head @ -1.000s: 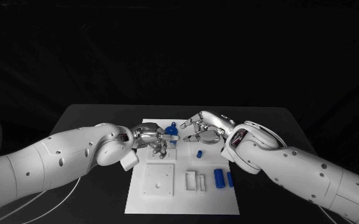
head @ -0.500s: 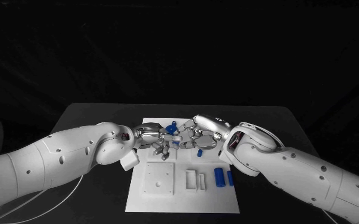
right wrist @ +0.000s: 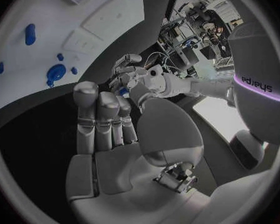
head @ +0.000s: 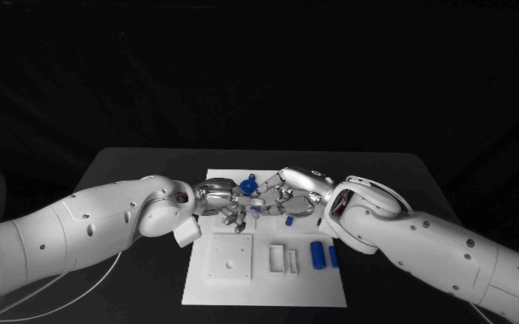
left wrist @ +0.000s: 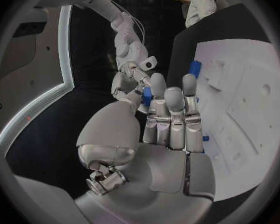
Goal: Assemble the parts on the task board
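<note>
My two robot hands have moved together: left robot hand pinches a small blue plastic part; right robot hand curls close, grip unclear—maybe a handover.

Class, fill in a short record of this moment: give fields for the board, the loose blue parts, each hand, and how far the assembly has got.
Board: white task board lying on the black table.
Loose parts: a blue cylinder lying on the board's right side; a small blue peg beyond it.
Left hand: over the board's far end, holding a small blue part.
Right hand: fingertips meeting the left hand's at that part; whether it grips it cannot be told.
Progress: cylinder and peg not yet picked up.
</note>
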